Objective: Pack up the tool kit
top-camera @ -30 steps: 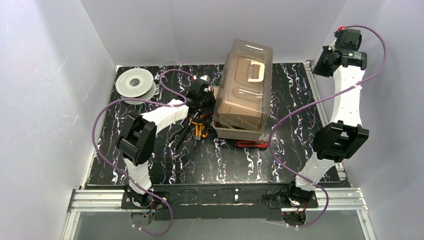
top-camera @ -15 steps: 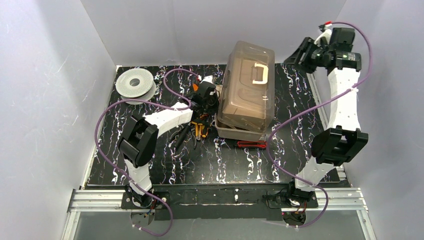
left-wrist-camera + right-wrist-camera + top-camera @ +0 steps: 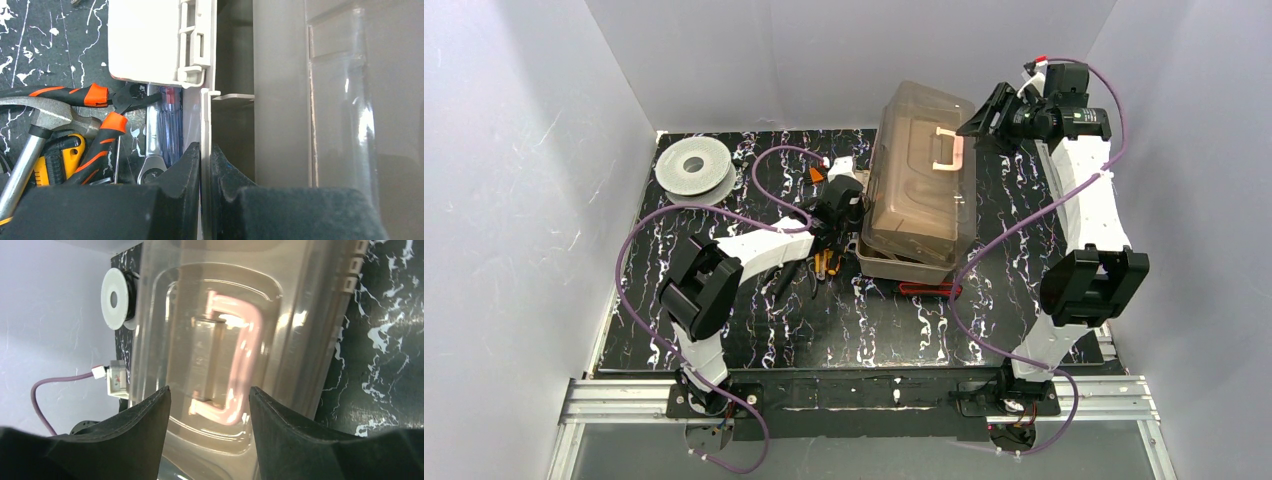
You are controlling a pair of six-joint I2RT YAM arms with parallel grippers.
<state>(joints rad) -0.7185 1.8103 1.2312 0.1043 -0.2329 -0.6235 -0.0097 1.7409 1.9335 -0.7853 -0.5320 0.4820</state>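
Observation:
The tan toolbox [image 3: 902,262] stands mid-table with its smoky translucent lid [image 3: 921,180] tilted over it and its cream handle [image 3: 947,148] on top. My left gripper [image 3: 838,203] is at the box's left side. In the left wrist view the gripper [image 3: 205,147] is shut on a thin cream edge of the toolbox [image 3: 204,115]. Orange-black pliers [image 3: 100,132], a silver wrench [image 3: 152,167] and a blue screwdriver [image 3: 170,125] lie beside the box. My right gripper [image 3: 986,113] is open and empty above the lid's far right. The handle [image 3: 235,355] shows beyond its fingertips [image 3: 209,390].
A hammer [image 3: 45,120] and a yellow-black tool [image 3: 65,157] lie among the tools left of the box. A red-handled tool [image 3: 929,289] lies in front of the box. The grey-white spool [image 3: 692,166] sits at the back left. Walls enclose the table.
My right gripper has swung left from the far right corner to above the lid's handle. My left gripper has shifted slightly right and nearer, and the lid has tilted with it.

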